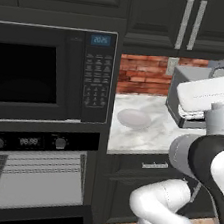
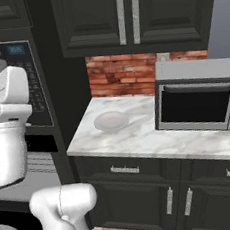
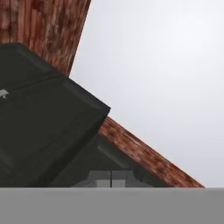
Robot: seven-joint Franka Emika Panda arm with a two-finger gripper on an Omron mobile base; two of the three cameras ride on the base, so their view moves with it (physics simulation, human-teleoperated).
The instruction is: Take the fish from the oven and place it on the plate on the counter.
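The black oven (image 1: 30, 141) stands open at the lower left, its door (image 1: 35, 218) folded down and wire racks (image 1: 37, 166) bare inside. The fish is hidden from me. To its right, the pale round plate (image 1: 133, 118) (image 2: 111, 121) lies empty on the marble counter (image 1: 150, 136) (image 2: 150, 141). My arm's white hand (image 1: 211, 94) (image 2: 4, 98) is raised high, level with the counter's right part, far from the oven cavity. In the hand view my gripper (image 3: 111, 179) points up at a dark cabinet and wall, fingertips pressed together, shut on nothing.
A black keypad microwave (image 1: 49, 75) sits above the oven. A grey box microwave (image 2: 196, 103) (image 1: 185, 103) occupies the counter's right side against the brick backsplash (image 2: 123, 76). Dark upper cabinets (image 2: 126, 15) hang overhead, and dark drawers (image 2: 125, 171) sit below.
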